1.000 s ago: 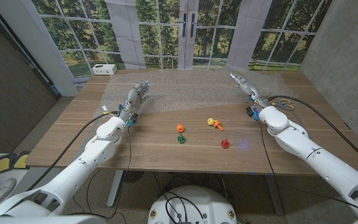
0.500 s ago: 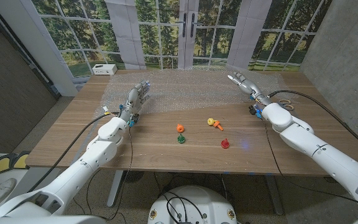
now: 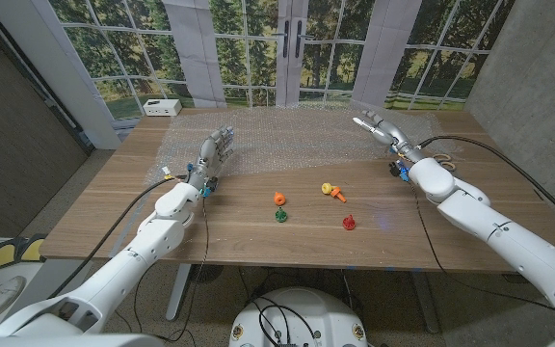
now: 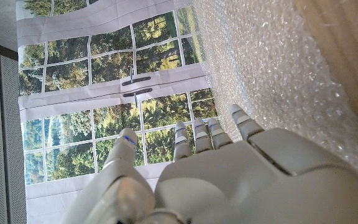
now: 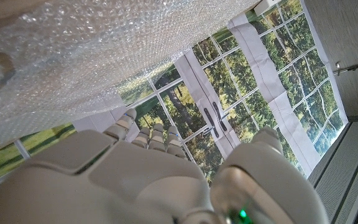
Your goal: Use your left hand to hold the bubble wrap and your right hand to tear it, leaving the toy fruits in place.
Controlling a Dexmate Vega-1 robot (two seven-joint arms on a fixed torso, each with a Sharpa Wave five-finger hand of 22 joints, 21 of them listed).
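Change: over the last second the right hand (image 3: pixel 378 126) had turned a little in place over the right end of the clear, dimpled bubble wrap sheet (image 3: pixel 292 140); the left hand (image 3: pixel 214 151) had barely moved.
Meaning for the task: neither hand had taken hold of the sheet yet, so the tear had not begun; this read as the approach, with the hold by the left hand not yet made.
Bubble wrap: it lay spread across the far half of the wooden surface (image 3: pixel 258 231), from behind the left hand to past the right hand.
Toy fruits: the small orange toy fruit (image 3: pixel 278 198), green toy fruit (image 3: pixel 280 215), yellow-and-orange toy fruit (image 3: pixel 331 190) and red toy fruit (image 3: pixel 349 223) sat on bare wood nearer than the sheet, between the arms and apart from both hands.
Left hand: it stood raised over the sheet's left part, fingers (image 4: pixel 241 121) extended and slightly apart, holding nothing; whether it touched the wrap could not be told.
Right hand: it reached out over the sheet's right end, fingers (image 5: pixel 157 134) stretched forward and loosely spread, with nothing in it.
Other things: a white box (image 3: pixel 161 107) stood at the far left, and scissors with pale handles lay far right.
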